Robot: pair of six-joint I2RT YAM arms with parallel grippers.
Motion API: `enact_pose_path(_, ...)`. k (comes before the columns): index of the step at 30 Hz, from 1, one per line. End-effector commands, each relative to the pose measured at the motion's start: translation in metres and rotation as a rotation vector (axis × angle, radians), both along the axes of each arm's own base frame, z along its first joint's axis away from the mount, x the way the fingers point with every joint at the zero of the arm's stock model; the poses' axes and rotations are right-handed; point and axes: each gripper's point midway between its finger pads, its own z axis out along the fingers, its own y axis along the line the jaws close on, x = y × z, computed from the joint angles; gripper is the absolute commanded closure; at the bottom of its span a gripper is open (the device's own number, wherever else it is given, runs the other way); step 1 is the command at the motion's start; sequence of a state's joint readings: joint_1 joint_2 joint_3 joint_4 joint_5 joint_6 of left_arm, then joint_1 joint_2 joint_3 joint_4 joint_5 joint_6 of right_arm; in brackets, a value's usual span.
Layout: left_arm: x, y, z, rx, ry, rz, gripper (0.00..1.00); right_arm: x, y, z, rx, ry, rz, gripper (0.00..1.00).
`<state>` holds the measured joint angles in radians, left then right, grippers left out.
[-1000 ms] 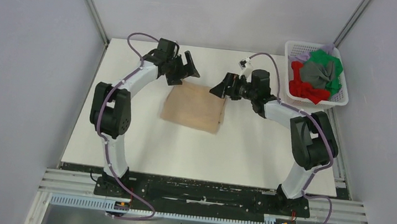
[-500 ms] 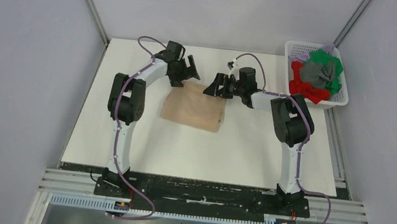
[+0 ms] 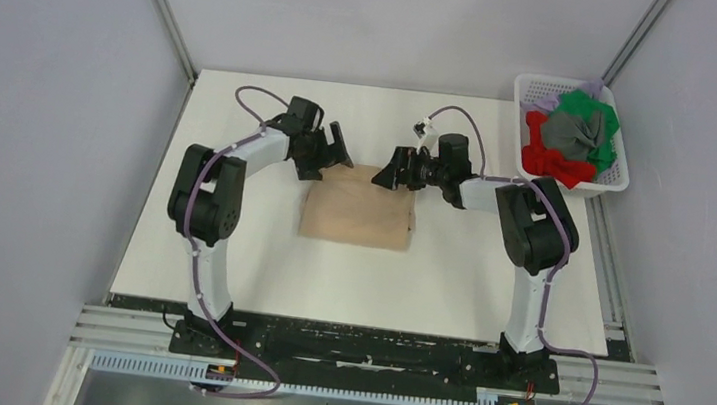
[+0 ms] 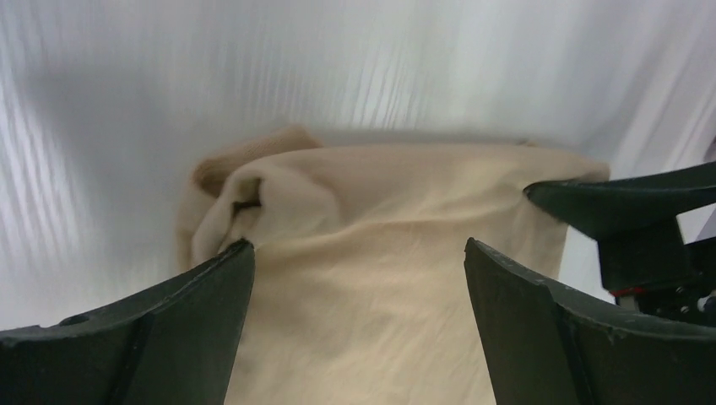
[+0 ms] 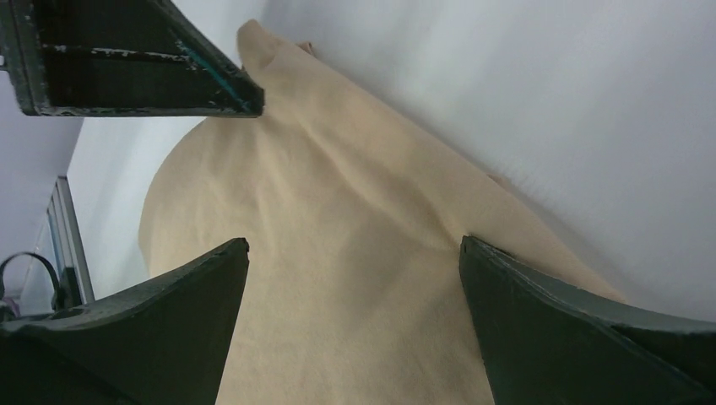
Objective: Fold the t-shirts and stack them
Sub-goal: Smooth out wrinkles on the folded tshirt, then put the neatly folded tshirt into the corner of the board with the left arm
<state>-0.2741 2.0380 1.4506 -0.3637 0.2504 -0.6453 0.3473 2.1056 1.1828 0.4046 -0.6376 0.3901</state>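
Note:
The beige t-shirt (image 3: 358,218) lies folded into a rough rectangle on the white table, in the middle toward the back. My left gripper (image 3: 338,152) is open over its far left corner, the cloth (image 4: 363,278) showing between the spread fingers. My right gripper (image 3: 390,169) is open over its far right corner, the cloth (image 5: 338,287) between its fingers too. Neither gripper holds anything. Red, green, grey and lavender t-shirts (image 3: 573,135) lie heaped in the basket at the back right.
A white mesh basket (image 3: 530,90) stands at the table's back right corner, against the right wall. The white table (image 3: 366,284) ends at a black rail near the arm bases. The left gripper's finger (image 5: 135,59) shows in the right wrist view.
Both grippers have come nearer and lower onto the shirt's far edge. The beige shirt has shifted and squared up, its far edge now straighter and lying further right.

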Motion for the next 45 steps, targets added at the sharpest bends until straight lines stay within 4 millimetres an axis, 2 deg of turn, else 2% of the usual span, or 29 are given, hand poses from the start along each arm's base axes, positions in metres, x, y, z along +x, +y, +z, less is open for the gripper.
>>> enact_pose_path(1, -0.034, 0.016, 0.014, 0.035, 0.016, -0.007, 0.00, -0.034, -0.030, -0.030, -0.154, 0.085, 0.020, 0.02)
enact_pose_path(4, -0.022, 0.018, 0.058, 0.047, -0.081, -0.013, 0.00, -0.017, -0.030, -0.003, -0.206, 0.034, 0.048, 0.02)
enact_pose_path(6, -0.019, 0.016, 0.092, 0.033, -0.136, -0.018, 0.00, -0.007, -0.026, 0.031, -0.193, -0.033, 0.049, 0.02)
enact_pose_path(8, -0.025, 0.012, 0.118, 0.009, -0.191, -0.021, 0.00, -0.009, -0.026, 0.059, -0.174, -0.083, 0.043, 0.02)
enact_pose_path(9, -0.031, 0.008, 0.128, -0.002, -0.216, -0.028, 0.00, -0.015, -0.027, 0.066, -0.168, -0.092, 0.039, 0.02)
enact_pose_path(11, -0.047, 0.002, 0.136, -0.026, -0.241, -0.042, 0.00, -0.032, -0.026, 0.081, -0.140, -0.118, 0.041, 0.02)
enact_pose_path(14, -0.076, -0.012, 0.128, -0.085, -0.228, -0.081, 0.00, -0.074, -0.019, 0.088, -0.079, -0.121, 0.077, 0.02)
enact_pose_path(16, -0.095, -0.023, 0.111, -0.121, -0.199, -0.105, 0.00, -0.110, -0.006, 0.094, 0.012, -0.120, 0.128, 0.02)
enact_pose_path(18, -0.108, -0.032, 0.099, -0.151, -0.185, -0.139, 0.00, -0.142, 0.004, 0.089, 0.074, -0.111, 0.173, 0.02)
enact_pose_path(20, -0.116, -0.035, 0.081, -0.165, -0.151, -0.155, 0.00, -0.163, 0.009, 0.079, 0.095, -0.083, 0.210, 0.02)
enact_pose_path(24, -0.128, -0.028, 0.034, -0.121, -0.040, -0.150, 0.00, -0.168, -0.003, 0.041, 0.053, -0.004, 0.153, 0.02)
enact_pose_path(27, -0.133, -0.013, -0.003, -0.041, 0.033, -0.105, 0.00, -0.170, -0.018, 0.006, 0.010, 0.074, 0.105, 0.02)
enact_pose_path(30, -0.138, -0.002, -0.021, 0.020, 0.083, -0.083, 0.00, -0.172, -0.034, -0.015, -0.003, 0.132, 0.058, 0.02)
enact_pose_path(33, -0.140, 0.003, -0.019, 0.040, 0.075, -0.079, 0.00, -0.173, -0.042, -0.017, -0.017, 0.128, 0.042, 0.02)
enact_pose_path(35, -0.138, 0.005, -0.007, 0.049, 0.046, -0.081, 0.00, -0.171, -0.043, -0.008, -0.019, 0.103, 0.045, 0.02)
enact_pose_path(37, -0.137, 0.005, 0.013, 0.042, 0.003, -0.087, 0.00, -0.170, -0.043, 0.008, -0.011, 0.061, 0.055, 0.02)
enact_pose_path(41, -0.127, 0.012, 0.058, 0.054, -0.126, -0.069, 0.00, -0.165, -0.048, 0.054, -0.017, -0.088, 0.042, 0.02)
enact_pose_path(43, -0.120, 0.025, 0.067, 0.118, -0.163, -0.028, 0.00, -0.158, -0.060, 0.068, -0.066, -0.146, -0.016, 0.02)
enact_pose_path(45, -0.113, 0.038, 0.065, 0.199, -0.159, 0.008, 0.00, -0.151, -0.076, 0.076, -0.117, -0.185, -0.111, 0.02)
